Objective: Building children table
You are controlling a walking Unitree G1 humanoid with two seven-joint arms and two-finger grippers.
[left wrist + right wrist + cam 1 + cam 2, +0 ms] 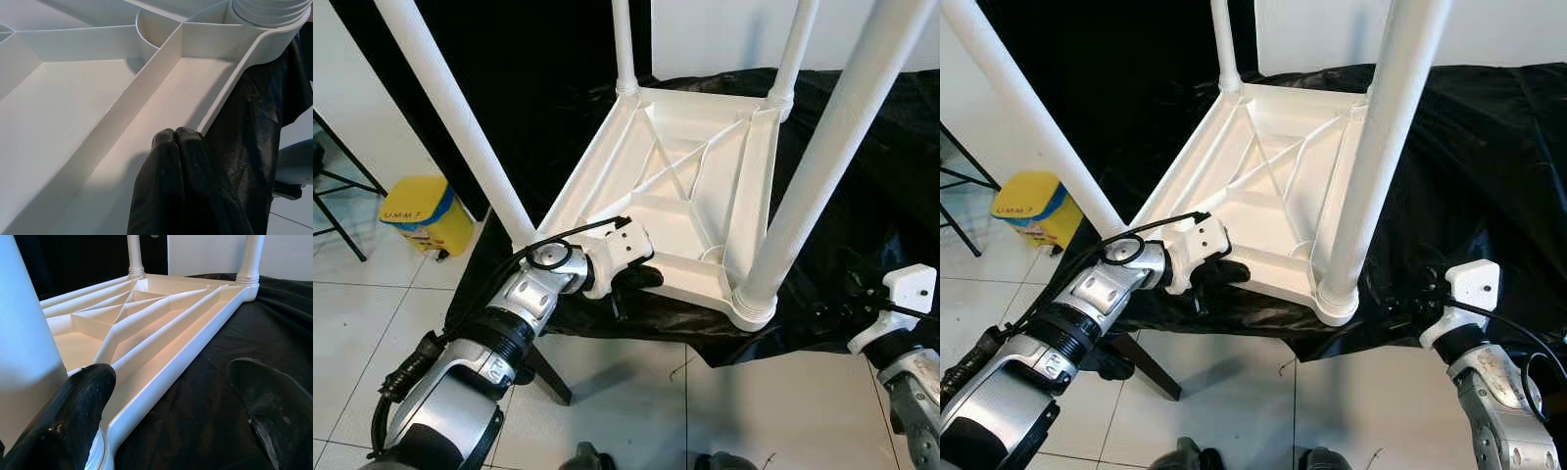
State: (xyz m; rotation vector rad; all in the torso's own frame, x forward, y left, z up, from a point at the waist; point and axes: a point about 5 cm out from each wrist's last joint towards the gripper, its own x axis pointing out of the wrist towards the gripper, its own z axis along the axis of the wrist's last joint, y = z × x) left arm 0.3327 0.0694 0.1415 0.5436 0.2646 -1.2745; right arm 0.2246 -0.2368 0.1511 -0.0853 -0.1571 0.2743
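One table (675, 186), four legs (822, 166).

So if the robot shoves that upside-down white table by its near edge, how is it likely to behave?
The white table looks like hollow ribbed plastic, so probably light and stiff. It rests on a glossy black sheet, so it may slide and bunch the sheet. With its four legs pointing up, a high push could tip it.

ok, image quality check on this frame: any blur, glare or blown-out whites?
Eye views: sharp; the black sheet shows sheen, the white table keeps its rib detail. Left wrist view: the shut left gripper casts a soft shadow on the table's underside, near fingers slightly soft. Right wrist view: the open right gripper has blurred close fingers, and the nearest leg looks bluish and soft.
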